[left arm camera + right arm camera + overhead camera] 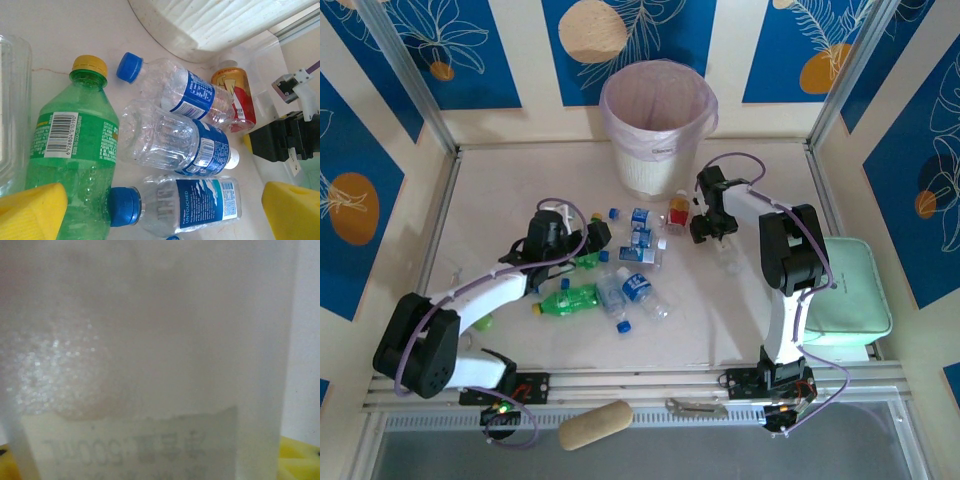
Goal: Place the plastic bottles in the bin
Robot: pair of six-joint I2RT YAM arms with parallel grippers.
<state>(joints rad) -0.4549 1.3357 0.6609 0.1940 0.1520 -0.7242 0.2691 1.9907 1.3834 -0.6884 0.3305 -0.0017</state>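
Observation:
The white bin (658, 125) with its pink liner stands at the back centre. Before it lie several plastic bottles: a green one (570, 298), clear blue-labelled ones (638, 285) and a red-labelled amber one (678, 212). My left gripper (590, 240) hovers open over the pile. Its yellow fingers (30, 210) straddle a yellow-capped green bottle (75, 145) and three clear bottles (190, 202); the amber bottle (235, 95) lies nearer the bin wall (215, 25). My right gripper (712, 232) is closing on a translucent white bottle (150, 340) that fills its view between the yellow fingertips (300, 460).
A pale green tray (850, 290) sits at the right edge beside the right arm. A tan roll (595, 424) and a metal tool (698, 407) lie on the front rail. Blue caps (622, 326) top several bottles. Walls close in on three sides.

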